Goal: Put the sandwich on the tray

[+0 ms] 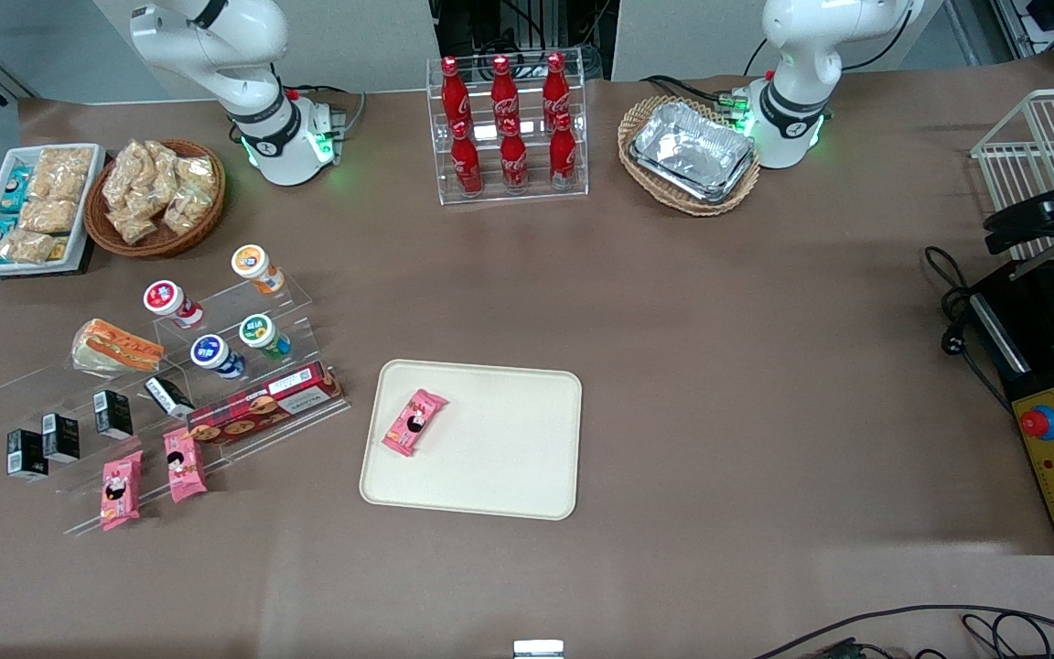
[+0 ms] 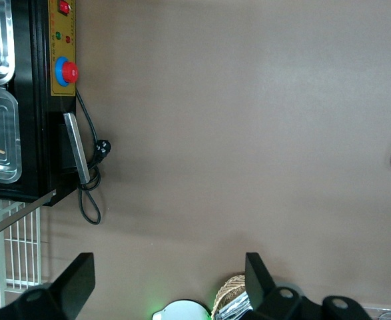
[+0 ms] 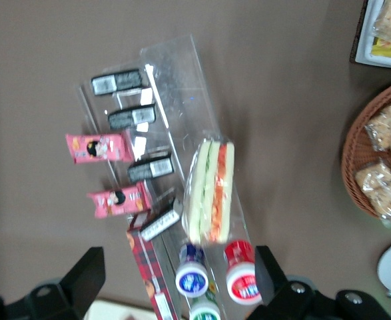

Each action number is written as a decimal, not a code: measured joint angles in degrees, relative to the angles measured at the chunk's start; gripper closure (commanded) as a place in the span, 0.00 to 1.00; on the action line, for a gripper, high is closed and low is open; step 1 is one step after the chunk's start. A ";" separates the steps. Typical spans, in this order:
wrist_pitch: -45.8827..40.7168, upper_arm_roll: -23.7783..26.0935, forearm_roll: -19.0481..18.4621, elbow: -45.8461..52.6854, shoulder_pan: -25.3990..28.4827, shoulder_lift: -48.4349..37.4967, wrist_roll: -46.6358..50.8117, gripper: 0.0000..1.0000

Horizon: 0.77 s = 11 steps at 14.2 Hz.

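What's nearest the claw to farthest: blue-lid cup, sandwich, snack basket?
The open claw hovers over the clear stand.
1. Blue-lid cup, on the stand.
2. Sandwich, also on the stand.
3. Snack basket, off the stand.

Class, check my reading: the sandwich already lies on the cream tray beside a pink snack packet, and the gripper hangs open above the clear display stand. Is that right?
Not quite. The sandwich is on the clear display stand, not the tray, as the front view shows. The pink snack packet and open gripper are as stated.
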 measured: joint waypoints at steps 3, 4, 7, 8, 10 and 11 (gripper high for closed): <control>6.00 -0.64 0.68 -4.11 -1.53 1.19 1.17 0.00; 7.33 -0.65 1.62 -4.75 -2.05 1.90 2.10 0.00; 9.78 -0.65 3.11 -5.27 -2.82 4.78 4.49 0.00; 10.55 -0.61 3.22 -5.44 -2.79 5.55 5.80 0.00; 12.29 -0.50 4.37 -6.09 -2.58 6.70 8.33 0.00; 13.01 -0.48 5.51 -6.61 -2.39 7.00 9.11 0.00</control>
